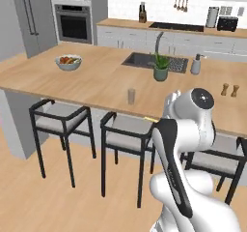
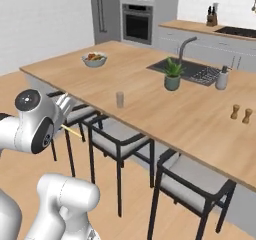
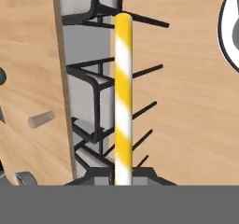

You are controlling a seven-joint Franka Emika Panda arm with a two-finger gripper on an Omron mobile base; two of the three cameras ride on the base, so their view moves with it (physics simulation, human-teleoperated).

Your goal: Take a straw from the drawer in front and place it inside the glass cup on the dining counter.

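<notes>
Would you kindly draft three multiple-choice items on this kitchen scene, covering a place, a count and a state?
1. Where does the glass cup stand?
A. in the sink
B. on the dining counter near its front edge
C. on a stool

2. How many stools stand along the counter?
A. one
B. three
C. five

3. What is the gripper doing?
A. hanging open
B. shut on the straw
C. shut on the cup

Key: B, the cup stands upright above the stools; B, three seats show in both base views; B, the striped straw rises from between the fingertips.

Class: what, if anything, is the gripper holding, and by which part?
The gripper holds the yellow-and-white striped straw by one end; the rest sticks out ahead.
</notes>
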